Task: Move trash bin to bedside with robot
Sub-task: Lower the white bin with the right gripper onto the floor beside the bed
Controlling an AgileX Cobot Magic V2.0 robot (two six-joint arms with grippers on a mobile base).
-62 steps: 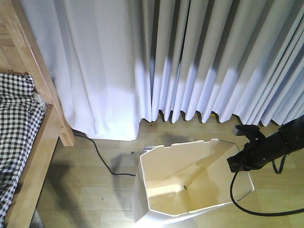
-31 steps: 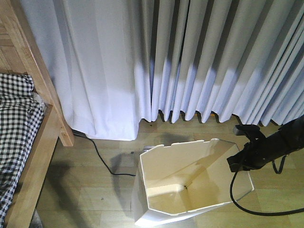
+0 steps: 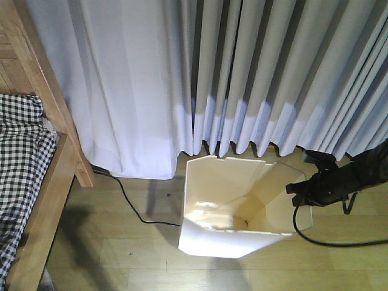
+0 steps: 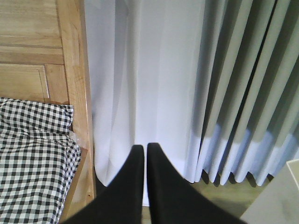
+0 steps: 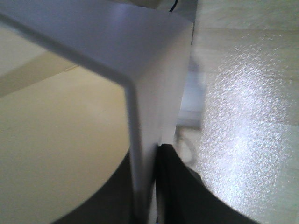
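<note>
The white trash bin [image 3: 224, 239] is held tilted above the wooden floor in front of the curtain, its cream inside showing. My right gripper [image 3: 298, 193] on the slim black arm is shut on the bin's right rim. In the right wrist view the thin white wall [image 5: 154, 93] runs between the two black fingers of the gripper [image 5: 145, 161]. The bed [image 3: 54, 176] with its light wooden frame and checked bedding [image 3: 18, 157] is at the left. My left gripper [image 4: 144, 149] is shut and empty, held in the air facing the curtain beside the bed post [image 4: 77, 93].
A white pleated curtain [image 3: 212, 73] fills the back. A loose black cable [image 3: 136, 209] lies on the floor between bed and bin. The right arm's own cable [image 3: 327, 242] hangs in the air at the right.
The bin has moved away from the camera toward the curtain and turned, carried by my right gripper, which shifted slightly. The bed and floor cable have not moved.
</note>
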